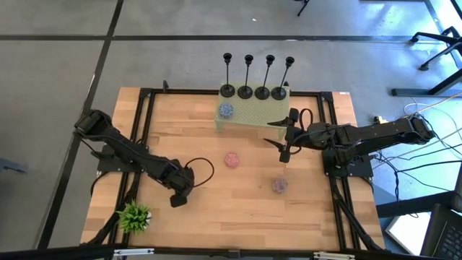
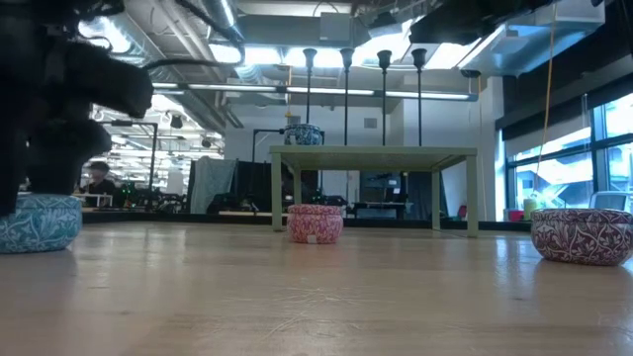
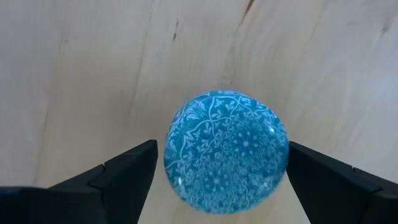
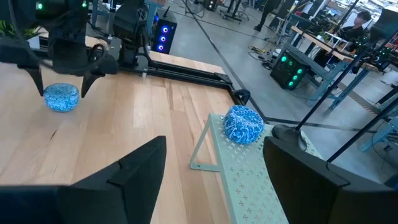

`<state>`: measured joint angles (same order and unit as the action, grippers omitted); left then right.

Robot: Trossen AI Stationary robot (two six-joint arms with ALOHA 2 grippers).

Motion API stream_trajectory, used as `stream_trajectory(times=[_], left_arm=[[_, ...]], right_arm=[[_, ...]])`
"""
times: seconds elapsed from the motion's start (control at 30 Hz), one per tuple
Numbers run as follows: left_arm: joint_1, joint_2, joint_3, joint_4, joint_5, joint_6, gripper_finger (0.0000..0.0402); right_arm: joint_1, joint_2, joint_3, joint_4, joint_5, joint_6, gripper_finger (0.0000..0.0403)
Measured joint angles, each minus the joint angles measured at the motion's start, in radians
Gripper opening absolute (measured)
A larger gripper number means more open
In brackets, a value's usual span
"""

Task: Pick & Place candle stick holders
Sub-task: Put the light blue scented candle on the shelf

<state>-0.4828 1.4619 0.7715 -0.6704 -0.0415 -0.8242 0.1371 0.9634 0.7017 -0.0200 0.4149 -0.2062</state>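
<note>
Four black candle stick holders (image 1: 253, 92) stand upright in a row on their round bases along the far edge of a small green stand (image 1: 256, 115); they also show in the low view (image 2: 364, 59). My right gripper (image 1: 286, 137) is open and empty beside the stand's right end, clear of the holders. My left gripper (image 1: 177, 196) is open at the table's near left. Its fingers stand on either side of a blue patterned round piece (image 3: 227, 152) that rests on the table. In the right wrist view the fingertips (image 4: 84, 90) stand about level with its top.
A second blue round piece (image 1: 227, 110) lies on the green stand's left end. A pink one (image 1: 232, 159) and a maroon one (image 1: 279, 185) lie on the wooden table. A small green plant (image 1: 134, 215) stands at the near left corner. Black frame rails run along the table's sides.
</note>
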Motion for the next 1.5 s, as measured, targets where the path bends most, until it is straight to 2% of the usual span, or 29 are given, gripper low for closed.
stream_trajectory(times=[0.23,0.47,0.6,0.73,1.07,1.27,1.37,1.5], left_arm=[[0.000,0.061,0.000,0.017,0.039,0.069,0.0336],[0.001,0.062,0.001,0.017,0.035,0.086,0.0291],[0.017,0.063,0.010,0.017,0.034,0.086,0.0291],[0.056,0.063,0.073,0.020,0.008,0.134,0.0293],[0.244,0.063,0.383,0.015,-0.142,0.435,0.0304],[0.385,0.063,0.524,0.039,-0.256,0.685,0.0304],[0.455,0.074,0.554,0.108,-0.262,0.817,0.0304],[0.538,0.124,0.599,0.160,-0.201,0.951,0.0305]], right_arm=[[0.000,0.000,0.000,0.000,0.000,0.000,0.0273],[0.000,0.000,0.000,0.000,0.000,0.000,0.0273],[0.000,0.000,0.000,0.000,0.000,0.000,0.0273],[0.000,0.000,0.000,0.000,0.000,0.000,0.0273],[0.000,0.000,0.000,0.000,0.000,0.000,0.0273],[0.000,0.000,0.000,0.000,0.000,0.016,0.0273],[0.000,0.000,0.000,0.000,0.000,0.016,0.0273],[0.000,0.000,0.000,0.000,0.000,0.017,0.0273]])
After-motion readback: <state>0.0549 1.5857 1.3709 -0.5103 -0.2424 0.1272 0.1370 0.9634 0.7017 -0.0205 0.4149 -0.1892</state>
